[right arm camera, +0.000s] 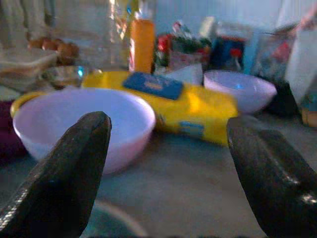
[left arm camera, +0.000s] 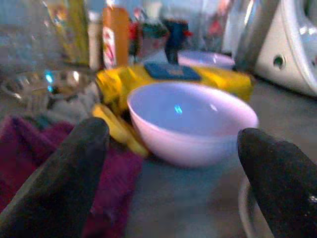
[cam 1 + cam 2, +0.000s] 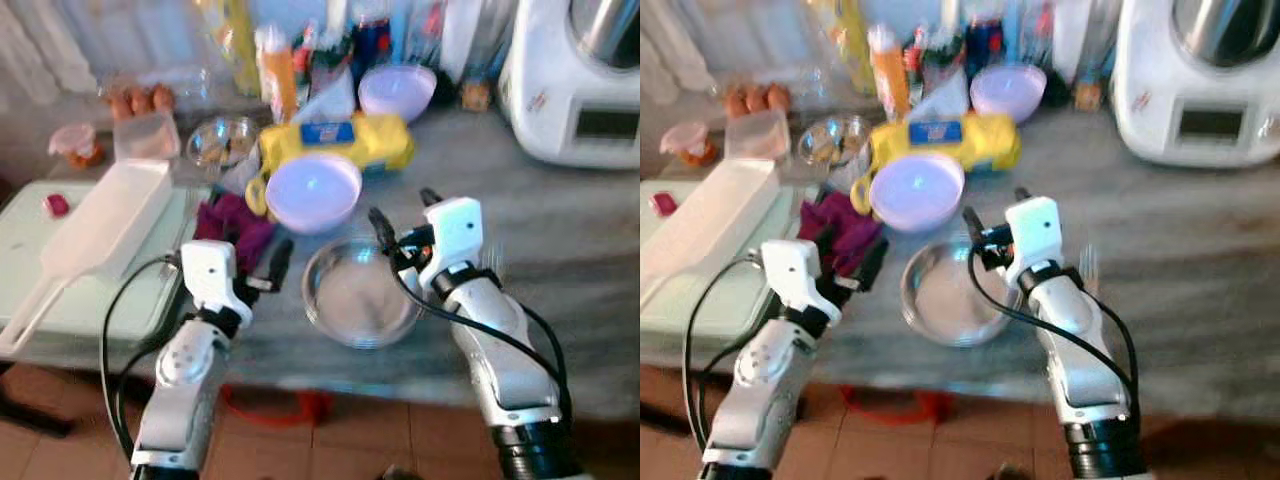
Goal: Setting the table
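My left gripper (image 3: pixel 268 268) and right gripper (image 3: pixel 400 225) hung spread, empty, flanking the blurred round metal bowl (image 3: pixel 360 295); its right rim was partly hidden.

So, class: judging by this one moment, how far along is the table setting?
Barely begun. Already out on the grey counter: a shallow metal bowl and two lilac bowls, near and far. In hand: nothing; the left gripper and right gripper are both open, empty, either side of the metal bowl. Left: everything, no place is laid.
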